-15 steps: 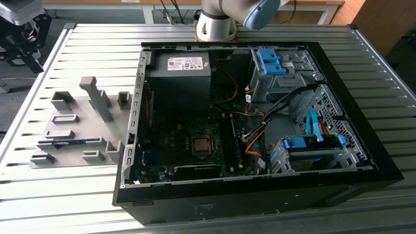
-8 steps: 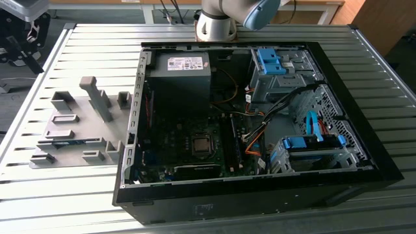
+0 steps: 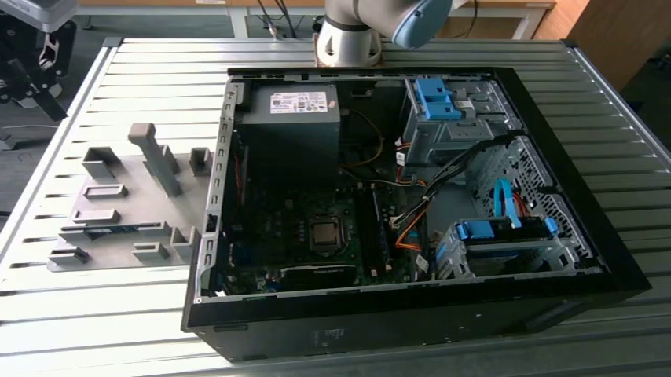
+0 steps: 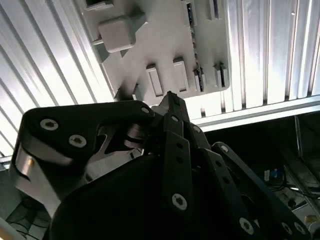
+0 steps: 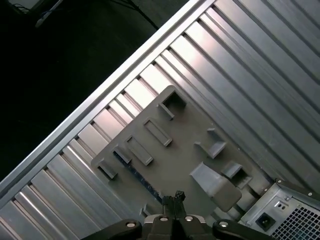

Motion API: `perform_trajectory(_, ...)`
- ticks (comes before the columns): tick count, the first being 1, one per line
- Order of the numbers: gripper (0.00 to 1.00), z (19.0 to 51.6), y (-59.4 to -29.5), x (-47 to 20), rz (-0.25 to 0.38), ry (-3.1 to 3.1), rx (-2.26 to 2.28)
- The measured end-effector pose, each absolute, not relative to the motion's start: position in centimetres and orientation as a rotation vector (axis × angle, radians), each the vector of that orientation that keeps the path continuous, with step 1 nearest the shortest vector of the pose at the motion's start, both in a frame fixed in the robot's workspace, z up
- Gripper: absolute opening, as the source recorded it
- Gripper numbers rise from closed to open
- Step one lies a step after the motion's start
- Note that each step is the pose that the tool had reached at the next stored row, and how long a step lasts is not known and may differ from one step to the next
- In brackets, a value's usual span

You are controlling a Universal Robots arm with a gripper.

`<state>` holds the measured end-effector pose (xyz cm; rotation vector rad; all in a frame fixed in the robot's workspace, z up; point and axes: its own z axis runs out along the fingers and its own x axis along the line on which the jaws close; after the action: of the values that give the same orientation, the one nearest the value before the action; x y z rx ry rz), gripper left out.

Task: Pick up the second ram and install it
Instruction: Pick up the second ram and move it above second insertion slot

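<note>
Blue, thin and long, the circuit-board stick that is the second ram [image 3: 110, 229] sits in a slot of the grey moulded holder tray [image 3: 131, 200], at nine o'clock of the open black computer case [image 3: 419, 334] in the exterior view. We judge the pick-up barely begun: our black linkage gripper [image 5: 175, 196] hovers above the tray, jaws pressed together on nothing. A grasp calls for parting them across the stick. Raised grey blocks [image 3: 103, 163] flank it — the ribbed aluminium table [image 3: 84, 298] ends at the tray's nine o'clock.
</note>
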<state>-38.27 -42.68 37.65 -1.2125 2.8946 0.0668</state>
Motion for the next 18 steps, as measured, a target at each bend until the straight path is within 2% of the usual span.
perform_trajectory(18,0.11,37.47,-42.68,-38.40,0.064,2.722,-1.574)
